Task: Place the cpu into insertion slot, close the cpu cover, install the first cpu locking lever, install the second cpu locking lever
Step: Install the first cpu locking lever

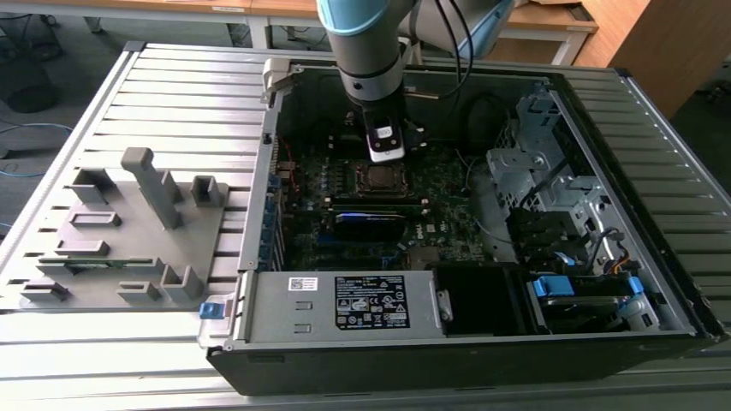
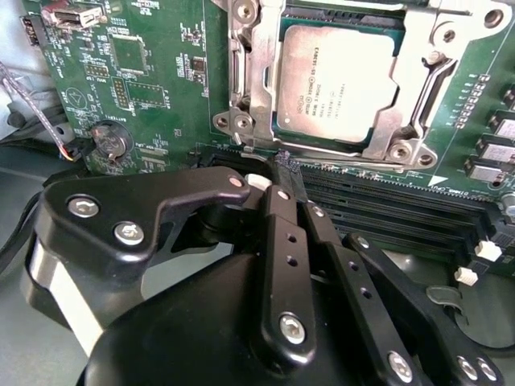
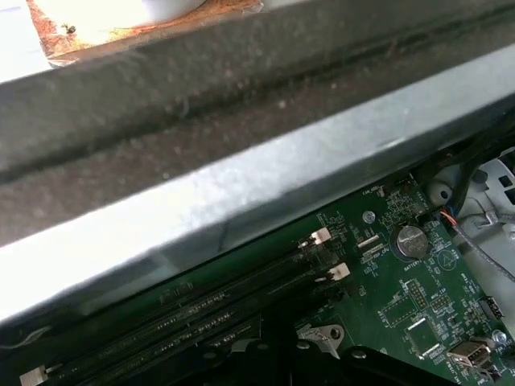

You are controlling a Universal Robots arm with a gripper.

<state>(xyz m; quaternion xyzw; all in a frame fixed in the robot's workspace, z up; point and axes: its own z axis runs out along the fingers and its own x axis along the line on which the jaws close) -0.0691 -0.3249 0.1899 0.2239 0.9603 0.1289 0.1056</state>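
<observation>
the cpu (image 2: 338, 80) lies seated in the insertion slot (image 1: 375, 178) with the cpu cover (image 2: 256, 88) down around it, and the gripper (image 2: 283, 167), pressed together and empty, sits just beside the cover's edge, so the lever-locking step seems in hand, calling for precise tip contact.

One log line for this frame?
cpu seated in insertion slot | cpu cover down over it | levers unclear | gripper shut, empty, by cover's edge

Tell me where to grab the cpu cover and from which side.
Probably its bare side bar: the cpu cover lies flat around the cpu, so come straight down from above and pinch that bar across its width, window edge to outer edge.
</observation>
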